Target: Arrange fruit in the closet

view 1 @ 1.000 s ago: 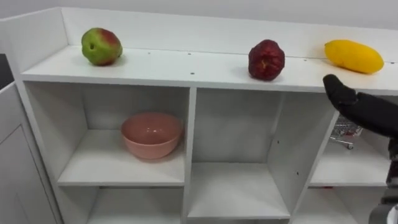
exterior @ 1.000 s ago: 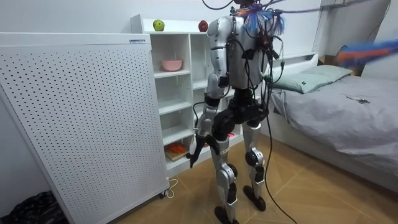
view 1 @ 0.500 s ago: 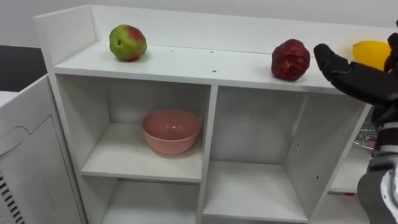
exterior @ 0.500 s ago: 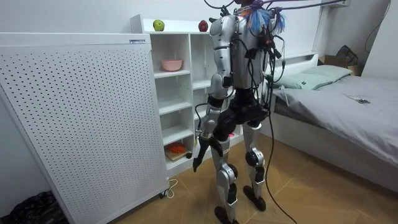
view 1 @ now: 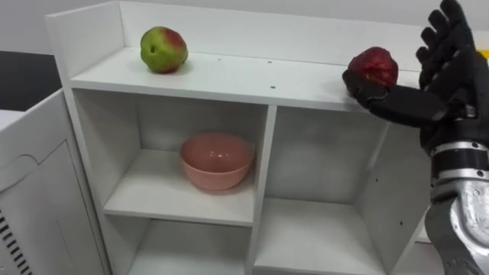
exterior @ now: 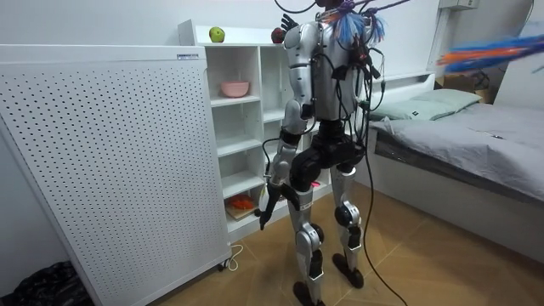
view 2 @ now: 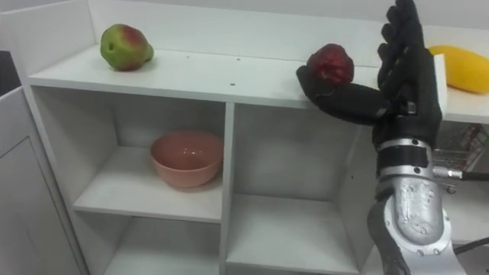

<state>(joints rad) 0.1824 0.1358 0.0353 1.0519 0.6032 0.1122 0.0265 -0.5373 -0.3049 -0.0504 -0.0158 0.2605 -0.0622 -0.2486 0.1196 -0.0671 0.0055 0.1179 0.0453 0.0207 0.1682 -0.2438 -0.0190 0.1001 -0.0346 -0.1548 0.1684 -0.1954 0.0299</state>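
A green-red apple [view 1: 163,50] lies at the left of the white closet's top shelf [view 1: 229,76]. A dark red fruit [view 1: 376,64] sits further right on that shelf, and a yellow mango [view 2: 462,67] lies beyond it. My right hand [view 1: 451,84] is raised beside the red fruit, open, fingers straight up. Its thumb reaches across the front of the fruit, and I cannot tell whether it touches. My left hand [exterior: 263,211] hangs by my thigh in the room view. I stand upright facing the closet.
A pink bowl [view 1: 218,159] sits in the upper left compartment; the middle compartment beside it holds nothing. A small wire basket [view 2: 466,145] shows in the right compartment. A white perforated panel [exterior: 102,161] stands to my left, with a bed [exterior: 476,153] to my right.
The camera has swung left. My right hand has moved across to the red fruit, fingers now pointing up and thumb in front of the fruit.
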